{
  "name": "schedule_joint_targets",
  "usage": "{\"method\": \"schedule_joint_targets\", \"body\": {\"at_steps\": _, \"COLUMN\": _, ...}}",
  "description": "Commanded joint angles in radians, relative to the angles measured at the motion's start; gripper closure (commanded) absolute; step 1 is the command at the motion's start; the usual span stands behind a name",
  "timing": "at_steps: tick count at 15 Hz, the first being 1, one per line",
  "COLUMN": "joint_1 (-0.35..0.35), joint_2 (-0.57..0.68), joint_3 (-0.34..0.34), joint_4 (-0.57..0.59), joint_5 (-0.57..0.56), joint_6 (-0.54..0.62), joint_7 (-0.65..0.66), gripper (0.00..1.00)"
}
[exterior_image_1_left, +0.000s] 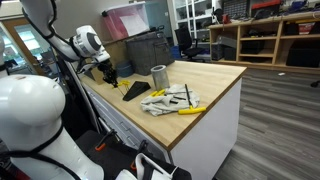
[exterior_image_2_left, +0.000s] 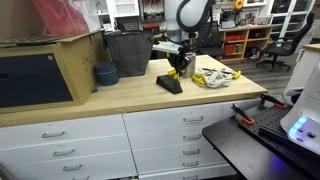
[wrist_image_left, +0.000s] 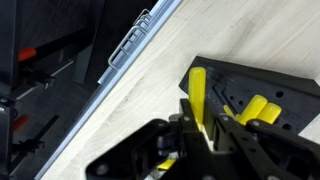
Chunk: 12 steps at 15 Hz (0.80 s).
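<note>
Black robot gripper (wrist_image_left: 207, 128) nearly closed, pinching a slim yellow bar-shaped tool (wrist_image_left: 198, 88) at the edge of a black wedge-shaped holder (wrist_image_left: 285, 78) on a pale wooden countertop (wrist_image_left: 140, 100).

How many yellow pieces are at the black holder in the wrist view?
3. One yellow bar is clamped in the gripper over the black holder. Two shorter yellow pieces sit side by side to its right. The gripper may hide more.
</note>
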<state>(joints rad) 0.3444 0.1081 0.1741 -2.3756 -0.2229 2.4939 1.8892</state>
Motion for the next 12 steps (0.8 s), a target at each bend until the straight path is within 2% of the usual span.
{"method": "schedule_joint_targets", "body": {"at_steps": 1, "joint_1": -0.022, "joint_2": -0.052, "joint_3": 0.016, "joint_4": -0.037, "joint_5": 0.013, "joint_6": 0.03, "joint_7": -0.013, "gripper": 0.96}}
{"method": "schedule_joint_targets", "body": {"at_steps": 12, "joint_1": -0.037, "joint_2": -0.006, "joint_3": 0.013, "joint_4": 0.005, "joint_5": 0.001, "joint_6": 0.037, "joint_7": -0.001, "gripper": 0.96}}
